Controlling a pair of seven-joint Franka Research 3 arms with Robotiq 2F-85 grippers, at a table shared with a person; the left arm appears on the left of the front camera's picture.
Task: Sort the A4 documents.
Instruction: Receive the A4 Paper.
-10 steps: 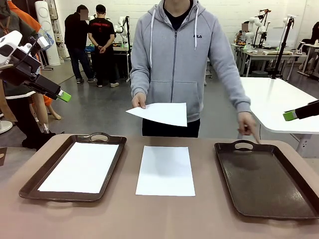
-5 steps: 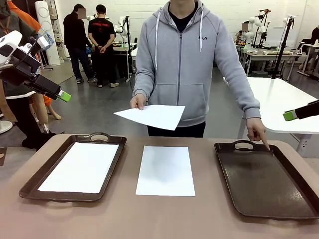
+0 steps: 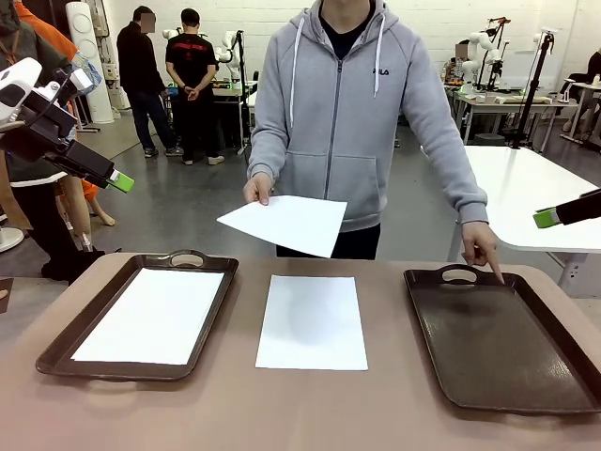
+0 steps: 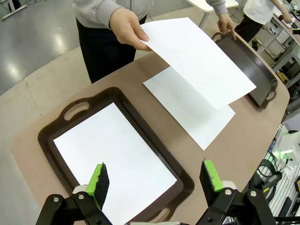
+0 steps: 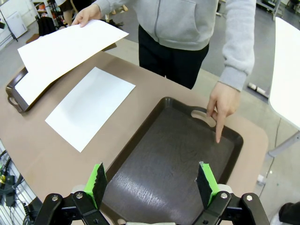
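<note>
One white A4 document (image 3: pixel 150 316) lies in the left dark brown tray (image 3: pixel 66 331). A second sheet (image 3: pixel 313 320) lies flat on the table between the trays. The person holds a third sheet (image 3: pixel 284 224) in the air above the table's far edge. Their other hand (image 3: pixel 481 246) points a finger at the handle end of the empty right tray (image 3: pixel 498 343). My left gripper (image 4: pixel 154 178) hangs open high above the left tray (image 4: pixel 56 140). My right gripper (image 5: pixel 150 183) hangs open above the right tray (image 5: pixel 173 159). In the front view the left gripper (image 3: pixel 120 180) is at the upper left.
The person in a grey hoodie (image 3: pixel 347 103) stands at the table's far edge. A white table (image 3: pixel 526 193) stands at the back right. The tabletop (image 3: pixel 310 413) in front of the trays is bare.
The person has shifted slightly and moved the held sheet a little. Their pointing hand stays at the right tray's handle. Both arms are still.
</note>
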